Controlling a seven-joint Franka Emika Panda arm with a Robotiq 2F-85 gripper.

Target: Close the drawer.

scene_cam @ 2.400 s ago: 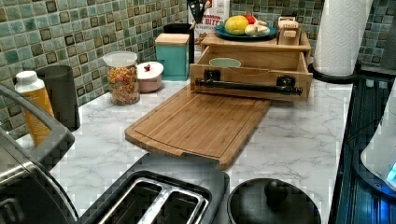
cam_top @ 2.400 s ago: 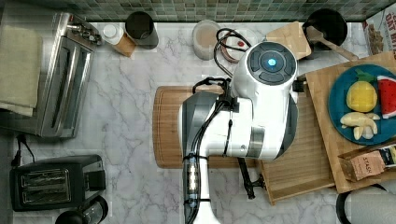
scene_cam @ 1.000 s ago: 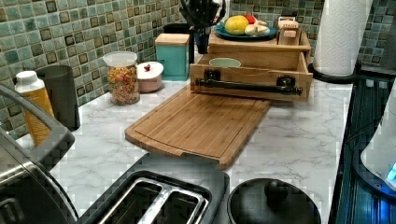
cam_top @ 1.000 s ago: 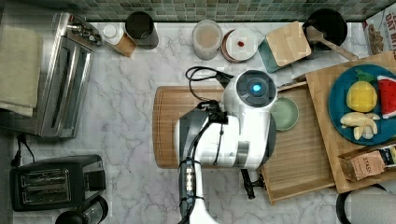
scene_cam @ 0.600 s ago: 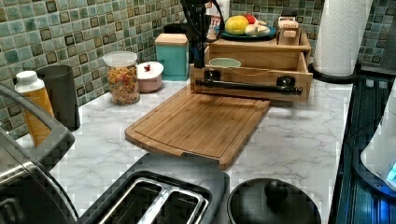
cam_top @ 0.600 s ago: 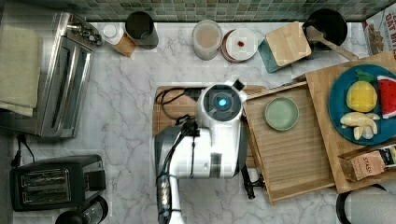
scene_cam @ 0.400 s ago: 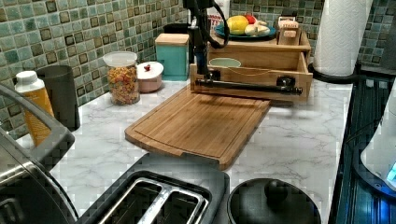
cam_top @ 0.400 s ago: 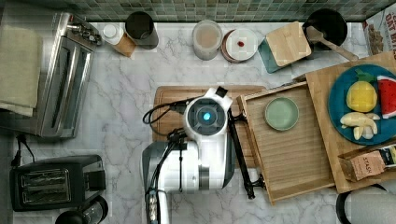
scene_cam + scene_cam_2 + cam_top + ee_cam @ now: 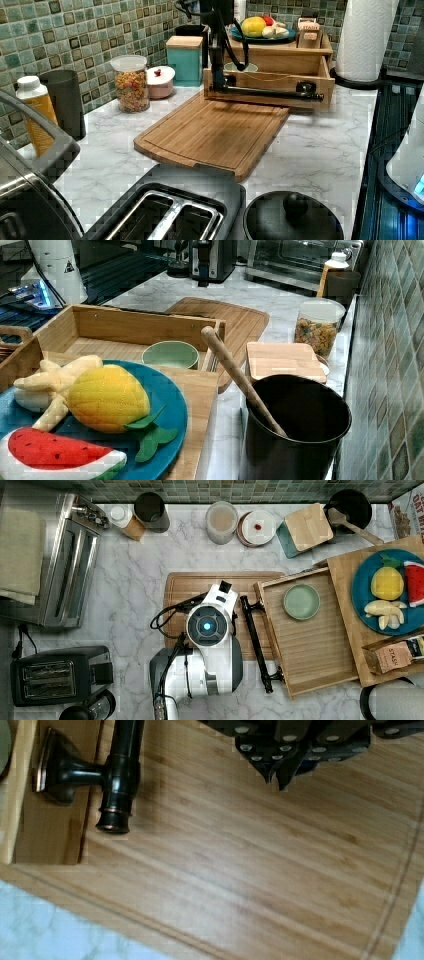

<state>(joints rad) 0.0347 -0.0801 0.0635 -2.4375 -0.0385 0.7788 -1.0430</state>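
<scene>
Marble counter [image 9: 135,590], open drawer [image 9: 310,645], end effector [image 9: 277,775] beside handle [image 9: 255,640]

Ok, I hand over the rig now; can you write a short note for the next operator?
Tool: shut, holding nothing, well above the cutting board, just in front of one end of the black handle, not touching it.
Drawer: pulled out, with a green bowl inside.
Done: the tool is placed at the drawer's front.
Left: lower the tool, then push the handle in until the drawer is closed.
</scene>
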